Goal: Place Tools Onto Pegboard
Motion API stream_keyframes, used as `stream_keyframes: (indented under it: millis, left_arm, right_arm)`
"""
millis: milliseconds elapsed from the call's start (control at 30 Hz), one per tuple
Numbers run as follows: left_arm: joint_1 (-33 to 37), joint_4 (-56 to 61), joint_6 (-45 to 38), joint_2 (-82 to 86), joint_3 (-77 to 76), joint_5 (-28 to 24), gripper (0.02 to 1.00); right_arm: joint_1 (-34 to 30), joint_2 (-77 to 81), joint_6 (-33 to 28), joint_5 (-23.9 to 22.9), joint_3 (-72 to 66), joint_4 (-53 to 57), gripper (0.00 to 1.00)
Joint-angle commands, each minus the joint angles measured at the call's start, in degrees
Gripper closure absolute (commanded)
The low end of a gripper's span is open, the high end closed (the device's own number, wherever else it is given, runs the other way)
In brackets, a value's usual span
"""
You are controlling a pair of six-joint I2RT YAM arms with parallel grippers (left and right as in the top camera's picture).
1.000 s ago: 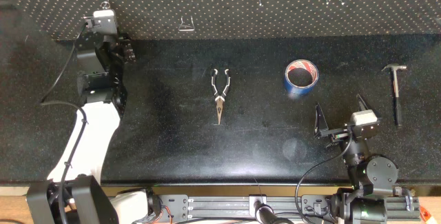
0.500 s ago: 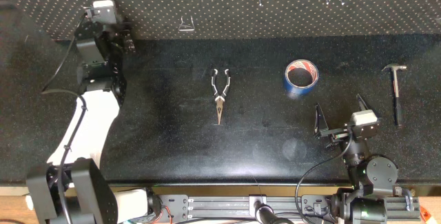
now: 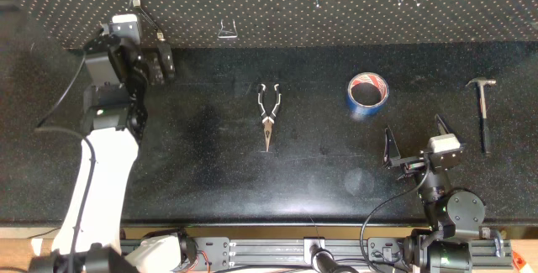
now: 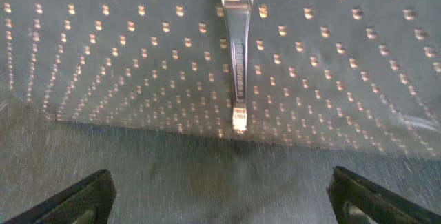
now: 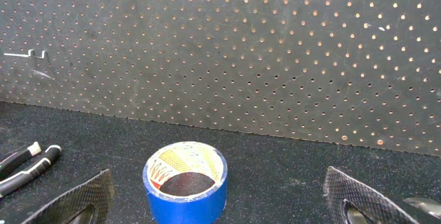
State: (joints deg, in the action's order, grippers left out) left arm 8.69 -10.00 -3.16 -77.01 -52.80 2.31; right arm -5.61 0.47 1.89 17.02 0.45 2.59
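Left tool [image 4: 220, 177] wide, facing wrench [image 4: 238, 65] on pegboard [image 4: 344, 58]; right tool [image 3: 414, 139] wide near tape [image 5: 185, 179].

Wrench [image 4: 238, 58] hangs upright on pegboard [image 3: 269, 4]; white-handled pliers [image 3: 268, 113], blue tape roll [image 3: 367, 94], hammer [image 3: 482, 113] lie flat, well apart.

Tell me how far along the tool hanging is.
Done: one wrench hangs on the pegboard. In hand: nothing. The left gripper faces that wrench with jaws open and empty, and the right gripper sits open near its base. Left: the pliers, tape roll and hammer lie on the table, so three of four remain.
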Motion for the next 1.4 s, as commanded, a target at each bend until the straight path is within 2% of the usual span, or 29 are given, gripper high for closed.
stream_keyframes:
  millis: [33,267,367,433,467,533,567,633,700,800,933,967,1133,1300,1400]
  left_arm:
    - [0.28,-8.72,-0.07,8.02,-0.81,0.09,0.023]
    - [0.31,-17.11,-0.26,18.45,-0.81,4.02,0.023]
    - [0.31,-26.29,-0.26,22.45,-0.79,9.97,0.023]
    - [0.28,-26.91,-0.02,23.52,-0.79,7.56,0.023]
    - [0.24,-26.97,-0.02,24.0,-0.79,4.42,0.023]
    - [0.24,-26.77,0.2,24.74,-0.79,-5.6,0.023]
    - [0.07,-26.56,1.99,24.92,-0.79,-7.78,0.023]
    - [-1.22,-26.77,8.2,24.92,-0.79,-6.45,0.02]
    - [-5.35,-28.04,13.35,24.65,-0.79,-2.91,0.02]
    - [-11.43,-30.38,17.22,24.52,-0.79,-0.55,0.02]
    - [-23.91,-35.08,28.96,23.98,-0.79,10.64,0.02]
    - [-29.51,-34.82,32.02,22.18,-0.79,13.4,0.02]
    - [-39.58,-33.99,45.31,13.03,-2.16,13.0,0.023]
    - [-43.32,-37.68,46.23,-0.85,-9.51,7.41,0.02]
    - [-43.21,-42.86,45.44,-8.24,-15.15,6.84,0.02]
  right_arm:
    - [0.35,-0.42,0.87,-0.02,-0.22,0.17,0.005]
    - [0.35,-0.42,0.87,-0.02,-0.22,0.17,0.005]
    - [0.35,-0.42,0.87,-0.02,-0.22,0.17,0.005]
    - [0.35,-0.42,0.87,-0.02,-0.22,0.17,0.005]
    - [0.35,-0.42,0.87,-0.02,-0.22,0.17,0.005]
    - [0.35,-0.42,0.87,-0.02,-0.22,0.17,0.005]
    - [0.35,-0.42,0.87,-0.02,-0.22,0.17,0.005]
    - [0.35,-0.42,0.87,-0.02,-0.22,0.17,0.005]
    - [0.35,-0.42,0.87,-0.02,-0.22,0.17,0.005]
    - [0.35,-0.42,0.87,-0.02,-0.22,0.2,0.005]
    - [0.35,-0.42,0.87,-0.02,-0.22,0.2,0.005]
    - [0.35,-0.42,0.87,-0.02,-0.22,0.17,0.005]
    - [0.35,-0.42,0.87,-0.02,-0.22,0.2,0.005]
    - [0.35,-0.42,0.87,-0.02,-0.22,0.17,0.005]
    - [0.35,-0.42,0.87,-0.02,-0.22,0.17,0.005]
